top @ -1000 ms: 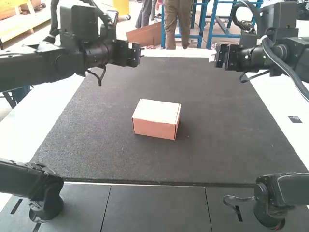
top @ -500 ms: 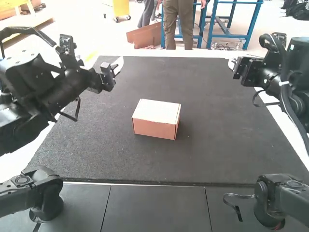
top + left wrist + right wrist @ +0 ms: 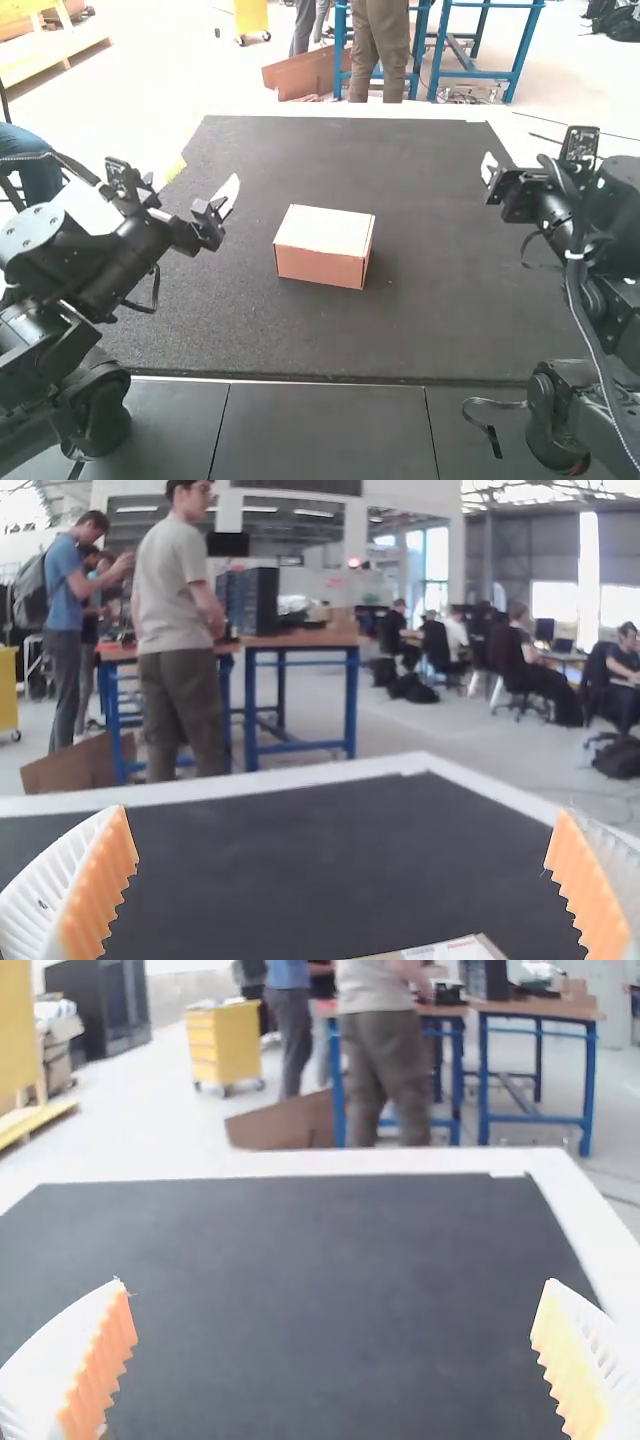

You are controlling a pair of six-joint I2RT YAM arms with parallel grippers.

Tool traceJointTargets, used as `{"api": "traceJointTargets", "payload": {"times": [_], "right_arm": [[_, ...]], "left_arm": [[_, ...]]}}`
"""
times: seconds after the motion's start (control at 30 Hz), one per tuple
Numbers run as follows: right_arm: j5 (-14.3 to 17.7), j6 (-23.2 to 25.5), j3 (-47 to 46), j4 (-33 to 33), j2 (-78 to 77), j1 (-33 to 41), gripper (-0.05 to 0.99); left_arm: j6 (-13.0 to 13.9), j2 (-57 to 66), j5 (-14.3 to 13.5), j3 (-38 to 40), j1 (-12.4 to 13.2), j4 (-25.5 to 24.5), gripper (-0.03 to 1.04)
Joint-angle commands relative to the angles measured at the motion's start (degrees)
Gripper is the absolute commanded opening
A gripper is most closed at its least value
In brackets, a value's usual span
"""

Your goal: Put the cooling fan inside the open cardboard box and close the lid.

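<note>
Sitting closed at centre of black mat (image 3: 450,300): cardboard box (image 3: 323,245), lid down flat. Fan presumably inside, can't confirm from outside. Task looks done or near it; at most a check that lid is seated. Left claw (image 3: 220,200) spread, empty, hovering over mat near box's left side. Right claw (image 3: 492,182) spread, empty, well apart at mat's right edge. Mat rough-textured, on white bench (image 3: 600,215). Workshop beyond: blue-frame tables (image 3: 530,1050), yellow cart (image 3: 225,1040).

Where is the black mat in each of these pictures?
High view: black mat covers the table's middle, under the cardboard box.
Left wrist view: mat runs ahead between left gripper's fingers.
Right wrist view: mat runs ahead between right gripper's fingers.
Shared landmark: the white table border along the mat's far edge.
</note>
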Motion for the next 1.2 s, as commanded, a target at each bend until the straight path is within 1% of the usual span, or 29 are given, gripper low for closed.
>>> {"api": "traceJointTargets", "payload": {"times": [0.0,0.07,0.1,0.13,0.2,0.27,0.33,0.4,0.47,0.53,0.6,0.67,0.83,0.97,1.1,1.17], "right_arm": [[1.4,-2.7,-2.9,1.8,-1.1,-0.4,0.91],[1.5,-3.4,-5.1,3.0,-1.6,-0.4,0.91],[1.6,-3.7,-6.1,3.2,-2.0,-0.4,0.91],[1.7,-4.1,-7.2,3.4,-2.4,-0.3,0.91],[1.7,-4.1,-9.1,3.4,-3.5,-0.1,0.91],[1.5,-4.3,-11.1,3.4,-5.0,0.2,0.91],[0.5,-5.8,-12.1,3.4,-6.8,0.0,0.91],[-0.6,-7.0,-13.2,1.9,-8.2,0.0,0.91],[-0.6,-7.2,-14.6,1.8,-10.2,0.2,0.91],[-0.3,-7.2,-15.3,0.7,-12.9,0.2,0.91],[-0.1,-7.2,-15.4,-3.8,-16.2,0.3,0.91],[0.0,-7.2,-15.4,-6.9,-19.5,0.5,0.91],[0.7,-7.2,-15.5,-11.2,-25.8,1.6,0.91],[1.5,-6.1,-15.5,-11.9,-26.2,1.7,0.91],[1.6,-3.6,-15.4,-12.4,-26.2,1.6,0.91],[1.6,-2.7,-15.5,-13.3,-26.2,1.4,0.91]], "left_arm": [[0.8,-4.6,0.4,-3.3,0.6,0.7,0.97],[0.8,-7.6,0.6,-5.7,0.6,0.7,0.97],[0.9,-8.7,0.3,-6.1,0.6,-1.2,0.97],[0.8,-8.6,0.1,-5.9,0.6,-2.0,0.97],[0.8,-8.5,0.0,-5.8,0.6,-2.2,0.97],[0.8,-8.5,0.0,-5.9,0.6,-3.9,0.97],[0.6,-8.5,0.0,-5.8,0.7,-5.4,0.97],[0.4,-8.5,0.0,-5.8,0.8,-7.5,0.97],[0.3,-8.5,0.0,-5.8,1.9,-9.5,0.97],[0.3,-8.5,0.0,-5.8,3.6,-10.3,0.97],[0.7,-8.5,0.0,-5.8,5.9,-10.8,0.97],[1.9,-8.5,0.0,-5.8,8.7,-10.8,0.97],[2.1,-8.5,0.0,-5.8,16.1,-10.6,0.97],[1.9,-8.5,0.0,-5.8,21.0,-10.0,0.97],[1.9,-8.5,0.0,-5.8,24.6,-10.2,0.97],[1.4,-8.5,0.0,-5.8,26.2,-10.6,0.97]]}}
